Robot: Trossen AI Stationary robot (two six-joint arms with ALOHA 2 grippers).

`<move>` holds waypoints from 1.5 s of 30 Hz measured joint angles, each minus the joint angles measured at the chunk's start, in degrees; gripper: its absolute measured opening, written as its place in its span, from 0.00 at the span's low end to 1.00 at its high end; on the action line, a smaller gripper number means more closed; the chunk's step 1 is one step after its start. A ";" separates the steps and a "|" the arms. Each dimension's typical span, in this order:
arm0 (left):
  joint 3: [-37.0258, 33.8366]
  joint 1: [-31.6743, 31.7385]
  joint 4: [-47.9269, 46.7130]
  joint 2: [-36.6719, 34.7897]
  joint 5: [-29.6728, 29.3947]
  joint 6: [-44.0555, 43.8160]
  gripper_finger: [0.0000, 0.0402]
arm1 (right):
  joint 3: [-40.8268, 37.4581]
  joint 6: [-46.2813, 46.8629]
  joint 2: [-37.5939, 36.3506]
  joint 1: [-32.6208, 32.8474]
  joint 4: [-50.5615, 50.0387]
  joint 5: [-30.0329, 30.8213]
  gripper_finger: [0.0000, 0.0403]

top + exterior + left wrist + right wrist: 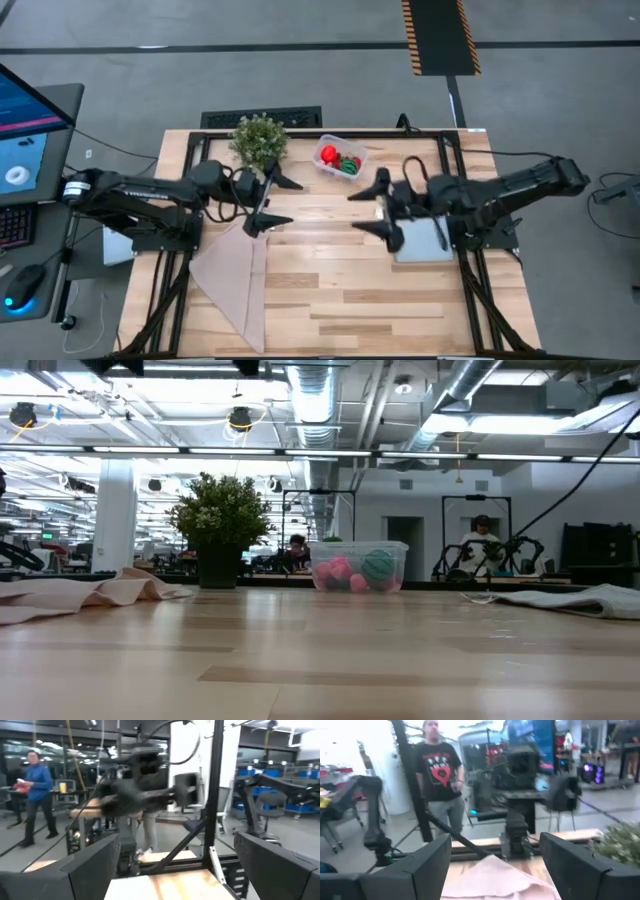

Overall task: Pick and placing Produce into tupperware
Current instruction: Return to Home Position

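Item 1, tupperware (340,157): a small clear plastic tub, rectangular with rounded corners. We find it at the far edge of the table (330,300), just beside the potted plant (259,140).

Contents: the produce (337,158), all gathered inside the tub. From above we count red pieces and one green striped ball (348,167). From table height, pink and red rounded pieces press against the clear wall next to the ball. We cannot tell the exact number.

Item 2, left gripper (295,202): raised above the table, jaws spread wide and holding nothing. The tub lies near it, farther back and towards the right arm.

Item 3, right gripper (353,212): also raised, jaws wide apart and empty, facing the left one across the middle of the table. The tub sits just behind the gap between the two.

Item 4, table: pale wooden planks with a smooth finish inside a dark metal frame.

Item 5, beige cloth (235,275): soft and creased, lying below the left arm.

Item 6, grey-blue sheet (420,245): flat, lying under the right arm.
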 joint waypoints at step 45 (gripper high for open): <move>-37.37 -1.91 0.51 -31.52 -1.08 9.76 0.95 | -41.30 -8.01 -4.72 -2.96 40.94 -9.89 0.81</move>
